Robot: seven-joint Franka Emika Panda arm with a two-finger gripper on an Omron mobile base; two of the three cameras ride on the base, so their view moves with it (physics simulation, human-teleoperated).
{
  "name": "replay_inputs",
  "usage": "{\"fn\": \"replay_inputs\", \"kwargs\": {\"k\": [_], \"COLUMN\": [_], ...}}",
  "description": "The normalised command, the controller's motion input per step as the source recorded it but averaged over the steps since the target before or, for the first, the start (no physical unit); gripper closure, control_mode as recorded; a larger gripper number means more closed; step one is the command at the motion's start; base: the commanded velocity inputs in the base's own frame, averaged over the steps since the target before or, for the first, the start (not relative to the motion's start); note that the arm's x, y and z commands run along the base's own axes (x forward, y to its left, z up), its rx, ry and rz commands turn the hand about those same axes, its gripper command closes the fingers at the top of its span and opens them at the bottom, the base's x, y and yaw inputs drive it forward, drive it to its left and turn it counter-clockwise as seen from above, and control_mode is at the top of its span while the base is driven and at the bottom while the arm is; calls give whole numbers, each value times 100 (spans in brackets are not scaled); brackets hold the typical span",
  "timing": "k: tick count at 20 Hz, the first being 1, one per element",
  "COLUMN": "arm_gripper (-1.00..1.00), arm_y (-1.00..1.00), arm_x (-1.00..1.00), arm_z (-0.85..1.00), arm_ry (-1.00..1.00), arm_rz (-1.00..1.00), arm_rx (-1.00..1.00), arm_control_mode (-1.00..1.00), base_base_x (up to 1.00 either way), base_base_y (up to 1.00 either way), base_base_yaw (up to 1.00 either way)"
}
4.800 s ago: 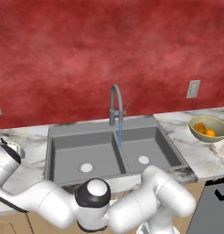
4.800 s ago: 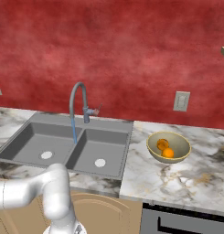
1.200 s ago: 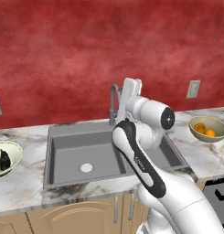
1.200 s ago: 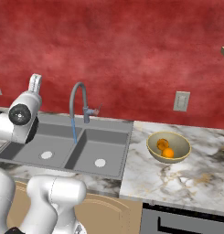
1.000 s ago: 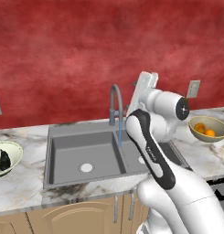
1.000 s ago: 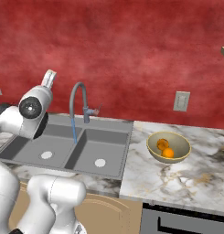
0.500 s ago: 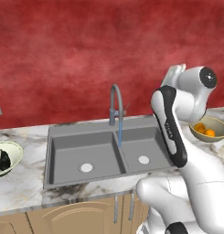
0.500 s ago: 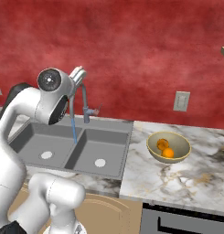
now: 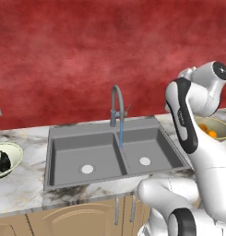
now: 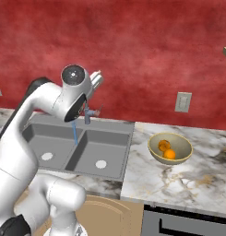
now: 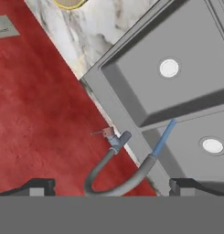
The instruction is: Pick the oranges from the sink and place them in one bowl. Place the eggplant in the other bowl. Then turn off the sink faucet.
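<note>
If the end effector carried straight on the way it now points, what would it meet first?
Probably the sink faucet: its arched neck lies between the open end effector's fingertips in the hand view, with the sink beyond. Depth is unclear.

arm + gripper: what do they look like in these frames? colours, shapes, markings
The arm is glossy white with rounded, tube-like links and dark grey or black bands at the joints; one link carries a long black stripe. A round dark grey cap with a small bright centre closes one joint. No cables can be made out, but there is small lettering on the black stripe. The gripper has two small dark, blocky fingertips.
</note>
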Motion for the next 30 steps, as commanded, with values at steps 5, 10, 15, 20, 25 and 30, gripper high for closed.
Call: {"fn": "replay_inputs", "kwargs": {"k": [5,10,15,20,25,30], "arm_gripper": [-100,-100,-100,-100,-100,-100], "arm_y": [-3,-3,-16,-22,-11,-2], "arm_x": [42,52,53,44,38,35], "arm_z": [-36,-32,-36,-37,-44,-53], "arm_ry": [2,2,10,18,10,5], "arm_rz": [12,17,16,13,13,14], "arm_rx": [0,0,0,0,0,0], "arm_control_mode": [-100,-100,-100,-100,-100,-100], "base_base_x": [0,0,0,0,0,0], "base_base_y": [0,0,0,0,0,0], "base_base_yaw": [0,0,0,0,0,0]}}
